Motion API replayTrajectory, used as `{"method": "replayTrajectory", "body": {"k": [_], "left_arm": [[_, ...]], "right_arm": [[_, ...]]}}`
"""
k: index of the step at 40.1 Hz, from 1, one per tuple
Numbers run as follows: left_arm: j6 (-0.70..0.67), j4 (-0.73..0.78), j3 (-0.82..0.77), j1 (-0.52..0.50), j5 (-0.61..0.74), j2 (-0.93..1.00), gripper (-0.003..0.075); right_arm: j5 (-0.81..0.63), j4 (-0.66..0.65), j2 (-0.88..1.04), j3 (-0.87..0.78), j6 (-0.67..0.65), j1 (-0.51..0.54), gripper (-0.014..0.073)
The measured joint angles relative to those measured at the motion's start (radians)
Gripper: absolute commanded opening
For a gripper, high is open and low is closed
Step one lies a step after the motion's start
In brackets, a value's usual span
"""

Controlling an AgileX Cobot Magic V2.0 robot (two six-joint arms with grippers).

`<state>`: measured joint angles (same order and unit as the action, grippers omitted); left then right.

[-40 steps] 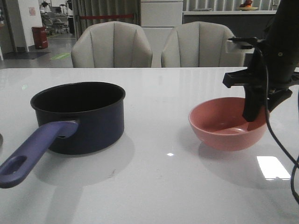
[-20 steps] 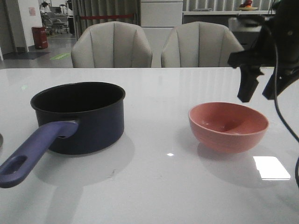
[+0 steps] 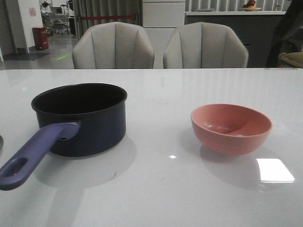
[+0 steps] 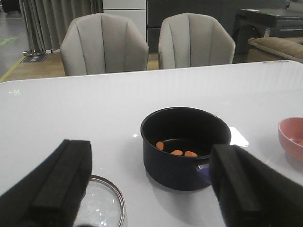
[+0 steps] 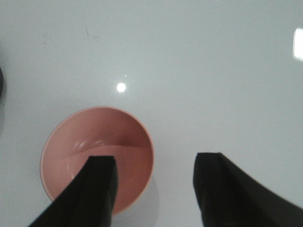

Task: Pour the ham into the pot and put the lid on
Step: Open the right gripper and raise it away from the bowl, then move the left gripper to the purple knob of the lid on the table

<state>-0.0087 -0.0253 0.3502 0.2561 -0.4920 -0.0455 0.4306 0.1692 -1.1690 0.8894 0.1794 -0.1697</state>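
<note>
The navy pot [image 3: 80, 118] stands on the left of the white table, its purple-blue handle [image 3: 33, 156] pointing toward me. The left wrist view shows the pot [image 4: 184, 151] with three orange-pink ham slices [image 4: 176, 152] on its black floor. The glass lid [image 4: 104, 203] lies flat beside the pot, with only part of its steel rim in view and its knob hidden. My left gripper [image 4: 150, 156] is open and empty, held back from the pot and lid. My right gripper [image 5: 156, 158] is open and empty above the empty pink bowl [image 5: 97, 158]. Only part of my right gripper shows in the front view, at its top right corner.
The pink bowl [image 3: 231, 128] sits upright on the table's right side and also shows in the left wrist view [image 4: 291, 137]. Two beige chairs [image 3: 113, 47] stand behind the table's far edge.
My right gripper let go of the pink bowl's rim, rose up and to the right, and almost left the front view. The bowl settled on the table. The pot has not moved.
</note>
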Motion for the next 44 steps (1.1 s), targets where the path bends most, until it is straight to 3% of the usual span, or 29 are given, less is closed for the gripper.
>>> {"method": "replayTrajectory", "body": {"k": [10,26,33,37,42,44], "left_arm": [[0.0,0.0,0.0,0.0,0.0,0.0,0.0552],[0.0,0.0,0.0,0.0,0.002,0.0,0.0552],[0.0,0.0,0.0,0.0,0.004,0.0,0.0552],[0.0,0.0,0.0,0.0,0.004,0.0,0.0552],[0.0,0.0,0.0,0.002,0.004,0.0,0.0552],[0.0,0.0,0.0,0.002,0.005,0.0,0.0552]], "right_arm": [[-0.138,0.016,0.305,-0.248,0.002,0.0,0.0473],[-0.211,0.022,0.846,-0.578,0.002,0.0,0.0473],[-0.232,0.028,0.958,-0.683,0.002,0.0,0.0469],[-0.245,0.029,0.965,-0.704,0.002,0.0,0.0384],[-0.263,0.03,0.969,-0.706,0.002,0.0,0.0124],[-0.263,0.03,0.969,-0.706,0.002,0.0,0.0141]]}}
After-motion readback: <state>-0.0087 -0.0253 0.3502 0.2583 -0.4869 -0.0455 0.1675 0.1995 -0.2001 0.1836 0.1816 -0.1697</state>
